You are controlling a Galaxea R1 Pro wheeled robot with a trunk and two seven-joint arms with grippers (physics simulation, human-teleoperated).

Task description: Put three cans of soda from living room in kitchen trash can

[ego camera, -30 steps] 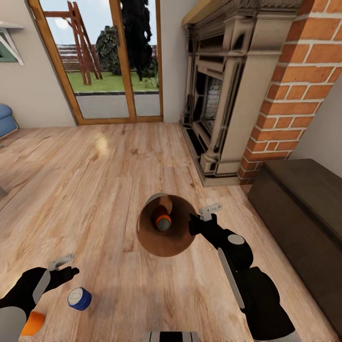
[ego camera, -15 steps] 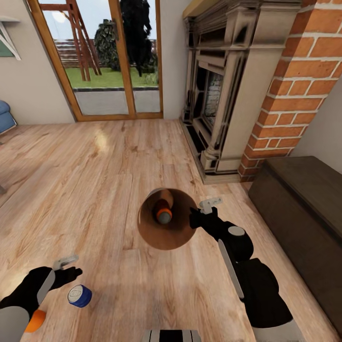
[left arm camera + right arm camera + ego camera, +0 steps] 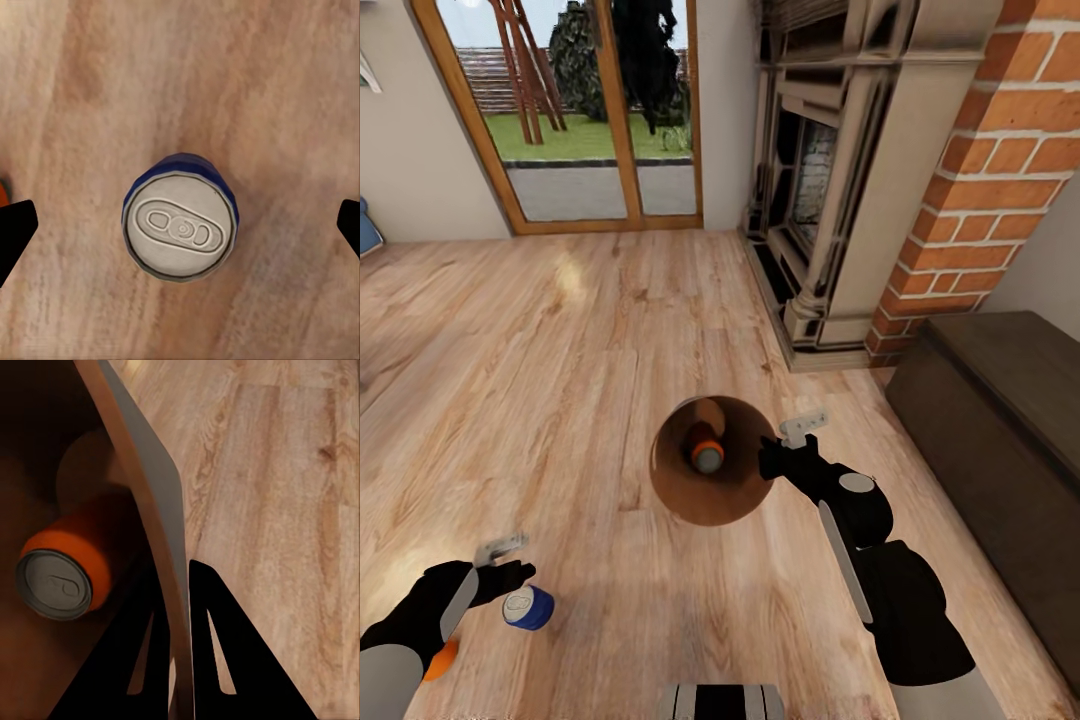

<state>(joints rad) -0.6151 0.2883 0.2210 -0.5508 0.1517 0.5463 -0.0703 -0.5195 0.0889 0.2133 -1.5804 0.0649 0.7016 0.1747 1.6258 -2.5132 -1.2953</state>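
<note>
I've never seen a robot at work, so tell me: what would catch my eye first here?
Mid-floor, the right pincer clamps the rim of a brown-lined bin with an orange can already inside. Near the robot's left side, the open left pincer hangs over a blue can standing on the wood floor. Behind stand a fireplace and glass doors.

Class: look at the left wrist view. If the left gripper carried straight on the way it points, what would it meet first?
Most likely the silver top of the blue can of soda, standing upright on the wood floor between the open fingers of the left gripper.
</note>
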